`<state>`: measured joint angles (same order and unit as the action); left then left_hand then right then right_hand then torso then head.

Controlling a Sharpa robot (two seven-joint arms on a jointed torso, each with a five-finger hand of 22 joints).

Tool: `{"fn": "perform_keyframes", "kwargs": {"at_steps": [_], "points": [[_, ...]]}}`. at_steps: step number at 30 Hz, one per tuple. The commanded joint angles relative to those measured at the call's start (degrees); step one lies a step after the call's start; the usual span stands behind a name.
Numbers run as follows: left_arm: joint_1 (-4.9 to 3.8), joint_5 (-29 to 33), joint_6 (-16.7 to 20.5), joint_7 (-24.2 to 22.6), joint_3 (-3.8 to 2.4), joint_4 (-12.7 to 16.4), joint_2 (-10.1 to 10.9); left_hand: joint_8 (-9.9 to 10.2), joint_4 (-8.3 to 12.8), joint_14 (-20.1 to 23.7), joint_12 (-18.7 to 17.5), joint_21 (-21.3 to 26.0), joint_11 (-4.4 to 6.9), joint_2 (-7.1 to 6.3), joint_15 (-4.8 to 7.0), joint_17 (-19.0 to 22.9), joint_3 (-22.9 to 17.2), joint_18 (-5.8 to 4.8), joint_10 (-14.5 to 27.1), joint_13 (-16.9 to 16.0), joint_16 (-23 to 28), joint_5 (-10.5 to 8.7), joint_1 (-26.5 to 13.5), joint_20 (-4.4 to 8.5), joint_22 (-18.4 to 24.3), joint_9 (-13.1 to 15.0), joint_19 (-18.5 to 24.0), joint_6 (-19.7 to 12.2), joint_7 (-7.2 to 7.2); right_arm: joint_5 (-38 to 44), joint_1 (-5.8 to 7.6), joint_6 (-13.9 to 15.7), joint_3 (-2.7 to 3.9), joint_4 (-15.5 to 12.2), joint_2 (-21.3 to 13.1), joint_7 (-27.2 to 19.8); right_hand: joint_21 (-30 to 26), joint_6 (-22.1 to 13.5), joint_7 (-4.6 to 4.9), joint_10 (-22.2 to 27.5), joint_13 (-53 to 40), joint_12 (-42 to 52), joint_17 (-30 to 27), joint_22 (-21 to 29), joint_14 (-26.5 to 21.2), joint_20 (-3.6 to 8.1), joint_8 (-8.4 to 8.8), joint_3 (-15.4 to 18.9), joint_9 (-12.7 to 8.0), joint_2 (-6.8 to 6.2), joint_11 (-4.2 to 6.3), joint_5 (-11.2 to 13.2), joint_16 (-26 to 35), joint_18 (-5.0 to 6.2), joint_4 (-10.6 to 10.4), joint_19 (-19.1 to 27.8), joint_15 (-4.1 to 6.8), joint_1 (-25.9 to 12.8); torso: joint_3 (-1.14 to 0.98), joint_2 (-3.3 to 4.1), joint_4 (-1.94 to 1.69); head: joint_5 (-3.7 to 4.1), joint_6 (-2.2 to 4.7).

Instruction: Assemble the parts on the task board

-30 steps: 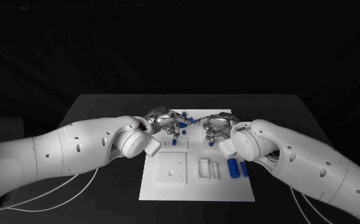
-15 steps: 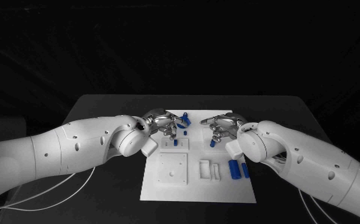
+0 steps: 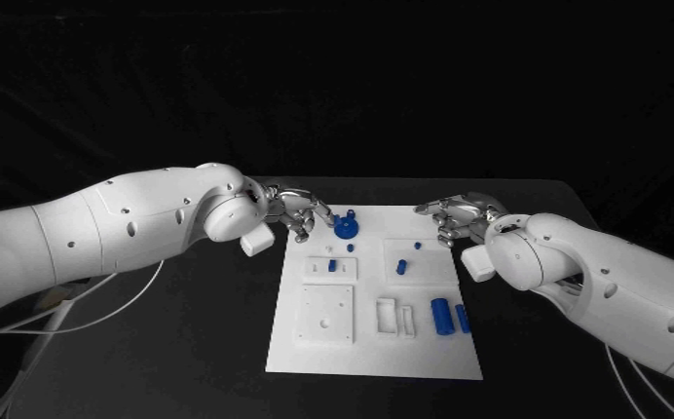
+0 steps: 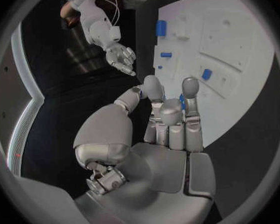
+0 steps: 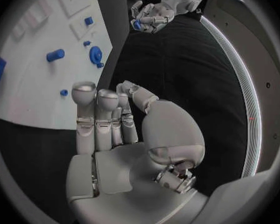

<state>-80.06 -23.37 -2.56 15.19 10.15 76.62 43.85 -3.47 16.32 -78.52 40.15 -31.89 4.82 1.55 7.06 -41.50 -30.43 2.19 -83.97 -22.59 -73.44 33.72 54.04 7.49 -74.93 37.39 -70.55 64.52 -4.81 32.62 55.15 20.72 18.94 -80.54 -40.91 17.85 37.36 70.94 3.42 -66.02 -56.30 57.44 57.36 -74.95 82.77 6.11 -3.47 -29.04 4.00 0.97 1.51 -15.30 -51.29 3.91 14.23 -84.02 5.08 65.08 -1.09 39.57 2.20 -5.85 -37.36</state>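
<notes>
Left hand (image 3: 295, 212) at the task board's (image 3: 372, 351) far-left corner, right hand (image 3: 457, 216) at its far-right edge; the left pinching a small blue part, the right holding nothing. Next pick likely the two blue cylinders (image 3: 451, 317) near the board's right edge: pinch mid-length, keep level. Their long axes run near-to-far, side by side. Round blue part (image 3: 347, 227) sits by the left hand.

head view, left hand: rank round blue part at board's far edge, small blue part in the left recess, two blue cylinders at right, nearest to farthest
From the left hand:
1. Round blue part, at the board's far edge, just beside the fingers.
2. Small blue part, in the left recess, nearer the robot.
3. Two blue cylinders, near the board's right edge; too close together to rank against each other.
</notes>
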Motion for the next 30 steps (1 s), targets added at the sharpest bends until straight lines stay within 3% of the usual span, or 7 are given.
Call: {"fn": "perform_keyframes", "kwargs": {"at_steps": [1,3,6,9,13,22,30], "points": [[-1.72,-5.19,-10.47,10.79,0.23,-1.56,-0.68,-0.37,0.02,-0.55,0.11,-0.44,0.48,0.06,-0.01,-0.82,-0.73,0.17,-2.41,-0.47,0.20,0.13,-0.57,0.09,-1.06,14.42,-0.47,10.51,6.46,3.01,0.34,-1.71,0.12,0.73,-0.64,-2.86,-0.41,0.56,0.00,0.01,0.10,-0.07,-0.14,-4.34,-0.30,0.35,-0.20,-0.30,0.04,-0.59,0.24,0.31,0.33,-0.19,0.07,-0.83,0.19,0.01,-0.32,-0.48,0.18,-0.66,-0.38],[-2.79,-6.54,-12.76,12.63,0.84,-2.67,-1.30,-0.37,0.05,-0.84,0.19,-0.67,0.48,0.04,-0.02,-1.49,-1.50,0.19,-2.39,-0.94,0.34,0.07,-1.02,0.06,-1.06,14.77,-0.52,10.56,6.50,3.57,0.50,-1.95,0.18,1.33,-0.83,-3.40,-0.44,0.55,0.00,0.01,0.10,-0.07,-0.15,-4.33,-0.31,0.35,-0.20,-0.30,0.04,-0.59,0.24,0.32,0.34,-0.19,0.07,-0.82,0.18,0.01,-0.43,-0.74,0.24,-0.92,-0.55],[-4.28,-8.43,-15.42,15.41,2.30,-4.84,-2.94,-0.44,0.10,-1.17,0.33,-1.07,0.57,-0.67,-0.01,-2.33,-4.85,0.38,-2.51,-1.16,0.31,-2.32,-1.83,0.01,-1.10,15.22,-0.55,10.79,6.54,4.50,0.69,-2.06,0.25,2.45,-0.97,-4.16,-0.63,0.55,0.01,0.10,0.20,-0.17,-0.28,-4.30,-0.37,0.34,-0.20,-0.30,0.04,-0.62,0.23,0.36,0.51,-0.21,0.08,-0.75,0.17,0.07,-0.52,-1.07,0.20,-1.12,-0.94],[-4.96,-10.02,-16.31,17.32,3.05,-6.49,-4.54,-0.42,0.10,-1.42,0.57,-1.37,0.62,-0.69,0.02,-3.00,-5.41,0.48,-2.54,-1.27,0.27,-2.24,-2.16,-0.02,-1.09,15.78,-0.58,10.87,6.62,5.35,0.81,-2.09,0.30,3.26,-0.94,-4.63,-0.63,0.55,0.01,0.10,0.20,-0.17,-0.28,-4.30,-0.37,0.34,-0.20,-0.30,0.04,-0.62,0.23,0.36,0.51,-0.21,0.08,-0.75,0.17,0.07,-0.62,-1.24,0.21,-1.37,-1.22],[-5.34,-11.63,-16.83,18.77,3.48,-8.11,-6.44,-0.45,0.11,-1.63,0.78,-1.49,0.67,-0.73,0.01,-3.57,-5.72,0.49,-2.60,-1.31,0.17,-2.05,-2.41,-0.06,-1.06,16.16,-0.55,11.07,6.69,6.05,0.89,-2.07,0.34,4.01,-0.84,-4.98,-0.63,0.55,0.01,0.10,0.20,-0.17,-0.28,-4.30,-0.37,0.34,-0.20,-0.30,0.04,-0.62,0.23,0.36,0.51,-0.21,0.08,-0.75,0.17,0.07,-0.60,-1.46,0.19,-1.58,-1.61],[-5.15,-13.21,-17.84,19.96,3.71,-12.55,-10.88,-0.43,0.12,-1.94,1.33,-1.92,0.75,-0.63,0.03,-4.36,-6.22,0.48,-2.59,-1.40,0.15,-1.85,-2.94,-0.06,-1.08,17.11,-0.54,11.17,6.79,7.09,0.95,-2.07,0.40,4.48,-0.33,-5.20,-0.71,0.56,0.01,0.10,0.26,-0.22,-0.35,-4.29,-0.35,0.35,-0.19,-0.34,0.03,-0.69,0.24,0.35,0.59,-0.22,0.15,-0.71,0.17,0.18,-0.57,-1.98,-0.04,-2.21,-2.51],[-3.57,-15.77,-16.06,20.57,3.72,-14.85,-13.59,-0.47,0.14,-2.33,1.70,-2.12,0.84,-0.46,0.11,-4.79,-6.14,0.49,-2.63,-1.43,0.13,-2.17,-3.14,0.00,-1.03,17.76,-0.81,11.33,6.91,7.44,0.96,-2.14,0.43,4.35,0.01,-5.18,-0.88,0.57,0.04,0.12,0.36,-0.30,-0.37,-4.25,-0.32,0.37,-0.19,-0.49,0.02,-0.83,0.23,0.11,0.63,-0.19,0.19,-0.70,0.19,0.21,-0.52,-1.92,0.02,-2.38,-2.76]]}}
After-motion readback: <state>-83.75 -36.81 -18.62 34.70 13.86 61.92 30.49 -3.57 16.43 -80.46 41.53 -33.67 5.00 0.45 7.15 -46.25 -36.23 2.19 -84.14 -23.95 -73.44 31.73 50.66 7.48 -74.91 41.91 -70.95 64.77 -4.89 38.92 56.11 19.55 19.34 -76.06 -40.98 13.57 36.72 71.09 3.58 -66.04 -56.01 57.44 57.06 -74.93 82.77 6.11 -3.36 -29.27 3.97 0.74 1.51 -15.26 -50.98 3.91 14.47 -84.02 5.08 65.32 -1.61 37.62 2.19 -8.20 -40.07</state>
